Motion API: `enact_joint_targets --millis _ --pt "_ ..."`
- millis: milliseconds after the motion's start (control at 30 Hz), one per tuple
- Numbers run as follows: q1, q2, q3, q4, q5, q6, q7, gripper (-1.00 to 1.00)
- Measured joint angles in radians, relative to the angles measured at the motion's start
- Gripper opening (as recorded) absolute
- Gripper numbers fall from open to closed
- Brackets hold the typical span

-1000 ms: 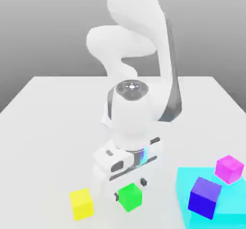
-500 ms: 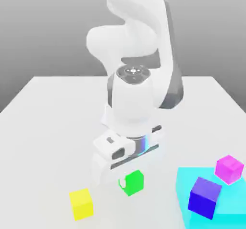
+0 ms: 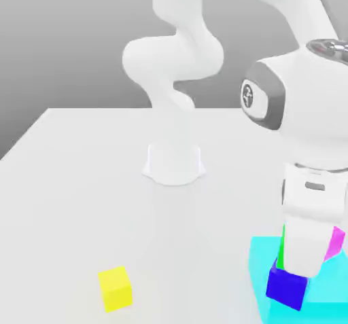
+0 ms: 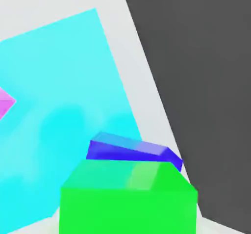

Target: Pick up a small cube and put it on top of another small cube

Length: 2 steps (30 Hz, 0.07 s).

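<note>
Green cube (image 4: 128, 198) sits on the blue-violet cube (image 3: 286, 289), which stands on the cyan block (image 3: 259, 265).

The gripper (image 3: 300, 265) hides most of the stack; its fingers are not visible, so I cannot tell whether they grip or are spread. The green cube seems offset, so withdrawing crookedly could topple it. Counted: one green, one blue-violet, one yellow cube (image 3: 115, 288), one magenta cube (image 3: 336, 242), one cyan block.

backdrop (image 3: 68, 37): plain grey — paler at the top, darker toward the table's far edge
table (image 3: 75, 200): flat white top, evenly lit
floor (image 4: 206, 81): dark grey — seen past the table's edge
</note>
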Motion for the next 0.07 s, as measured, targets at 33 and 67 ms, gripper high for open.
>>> enact_joint_targets --millis 33,67 --pt "0.0 0.0 0.0 0.0 0.0 0.0 0.0 1.0" --pt "0.0 0.0 0.0 0.0 0.0 0.0 0.0 1.0"
